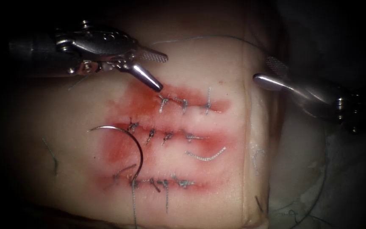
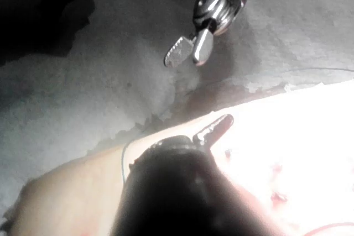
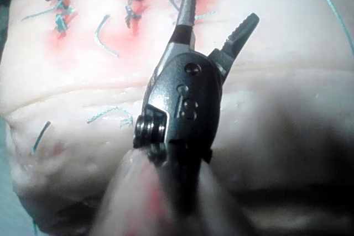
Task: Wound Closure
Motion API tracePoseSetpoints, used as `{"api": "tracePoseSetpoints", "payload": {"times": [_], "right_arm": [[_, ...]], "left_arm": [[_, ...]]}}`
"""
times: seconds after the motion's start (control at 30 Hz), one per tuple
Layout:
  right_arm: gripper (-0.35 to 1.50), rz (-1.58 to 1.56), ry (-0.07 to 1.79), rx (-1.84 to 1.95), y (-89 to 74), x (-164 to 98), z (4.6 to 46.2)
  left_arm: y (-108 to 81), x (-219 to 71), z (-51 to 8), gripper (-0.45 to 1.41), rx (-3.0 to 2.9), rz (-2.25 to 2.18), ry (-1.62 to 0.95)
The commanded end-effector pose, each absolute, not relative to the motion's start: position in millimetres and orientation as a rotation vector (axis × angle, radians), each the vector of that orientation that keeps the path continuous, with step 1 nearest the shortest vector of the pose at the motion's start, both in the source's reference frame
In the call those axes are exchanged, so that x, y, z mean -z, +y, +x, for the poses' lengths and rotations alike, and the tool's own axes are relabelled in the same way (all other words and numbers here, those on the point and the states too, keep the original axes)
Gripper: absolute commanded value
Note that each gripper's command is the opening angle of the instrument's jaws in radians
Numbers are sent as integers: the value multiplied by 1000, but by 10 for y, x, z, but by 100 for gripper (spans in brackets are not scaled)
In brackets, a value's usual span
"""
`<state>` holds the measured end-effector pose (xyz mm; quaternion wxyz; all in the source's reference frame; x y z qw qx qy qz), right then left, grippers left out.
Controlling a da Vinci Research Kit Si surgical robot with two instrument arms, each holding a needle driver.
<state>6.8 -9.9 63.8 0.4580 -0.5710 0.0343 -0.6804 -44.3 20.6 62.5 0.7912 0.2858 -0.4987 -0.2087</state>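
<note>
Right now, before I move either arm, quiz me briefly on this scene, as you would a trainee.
1. True or false: the left arm's steel hand grips the curved steel needle.
2. The needle lies: A) on the pale pork tissue, by the stitched rows' left ends; B) off the tissue; C) right of the rows.
3. Fill in: the right arm's steel hand holds ___.
Key: 1 false; 2 A; 3 nothing.

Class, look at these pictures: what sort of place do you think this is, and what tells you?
Probably a surgical training bench. Two open, empty robot tools, left and right, hover over a tissue slab with three stitched cuts; a curved needle rests on it, its thread end at the lowest cut.
</note>
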Motion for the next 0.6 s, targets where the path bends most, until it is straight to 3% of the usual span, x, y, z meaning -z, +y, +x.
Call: {"api": "tracePoseSetpoints", "payload": {"times": [0.03,0.13,0.2,0.33,0.6], "right_arm": [[141,-1408,85,1675,-105,-641,79],[141,-1408,83,1675,-107,-641,80],[141,-1407,87,1666,-110,-644,82],[143,-1413,80,1666,-119,-655,83],[145,-1418,81,1666,-125,-662,87]], "left_arm": [[200,-628,-429,79,497,588,-1101],[174,-628,-390,76,576,525,-1177],[173,-625,-381,84,575,503,-1198],[190,-619,-381,101,550,435,-1246],[195,-625,-379,111,547,432,-1263]]}}
